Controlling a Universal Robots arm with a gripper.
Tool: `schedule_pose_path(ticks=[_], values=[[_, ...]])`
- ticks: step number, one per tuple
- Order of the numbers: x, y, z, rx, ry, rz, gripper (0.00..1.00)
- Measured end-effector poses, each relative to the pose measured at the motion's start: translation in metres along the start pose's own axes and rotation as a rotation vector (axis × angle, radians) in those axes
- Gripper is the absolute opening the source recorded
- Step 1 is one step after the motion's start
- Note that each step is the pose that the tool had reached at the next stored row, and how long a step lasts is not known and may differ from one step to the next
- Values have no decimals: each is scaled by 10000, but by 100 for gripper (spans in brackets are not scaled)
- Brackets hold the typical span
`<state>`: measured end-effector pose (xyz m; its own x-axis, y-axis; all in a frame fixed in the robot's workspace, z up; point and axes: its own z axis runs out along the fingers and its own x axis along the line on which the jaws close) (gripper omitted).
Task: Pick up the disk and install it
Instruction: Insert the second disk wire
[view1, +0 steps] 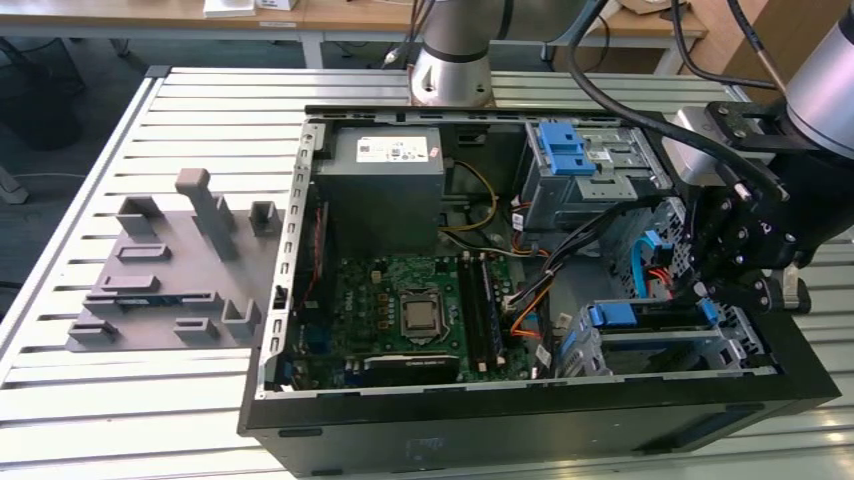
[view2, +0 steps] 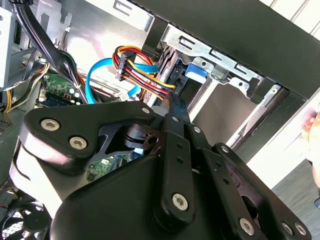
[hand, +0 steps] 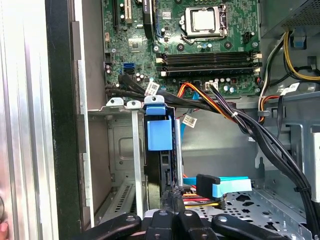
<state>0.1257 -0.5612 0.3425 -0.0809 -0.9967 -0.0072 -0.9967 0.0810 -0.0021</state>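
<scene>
The slatted surface (view1: 160, 400) is carrying an open computer case (view1: 534, 420) lying on its side, with a grey fixture (view1: 167, 270) sitting beside it toward the exterior view's left edge. The disk (hand: 160, 135), standing on edge in its blue carrier, is sitting in the drive bay at the case's corner nearest the gripper (hand: 172, 200). The gripper's fingers are pressing together on the disk's end.
</scene>
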Motion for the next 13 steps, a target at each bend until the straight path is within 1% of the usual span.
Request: schedule_pose_path(ticks=[2, 4, 9, 13], values=[[0, 0, -1, 0, -1, 1, 11], [0, 0, -27, 0, 2, 0, 11], [-1, 0, -142, 0, 1, 0, 11], [-1, 0, -215, 0, 1, 0, 11]])
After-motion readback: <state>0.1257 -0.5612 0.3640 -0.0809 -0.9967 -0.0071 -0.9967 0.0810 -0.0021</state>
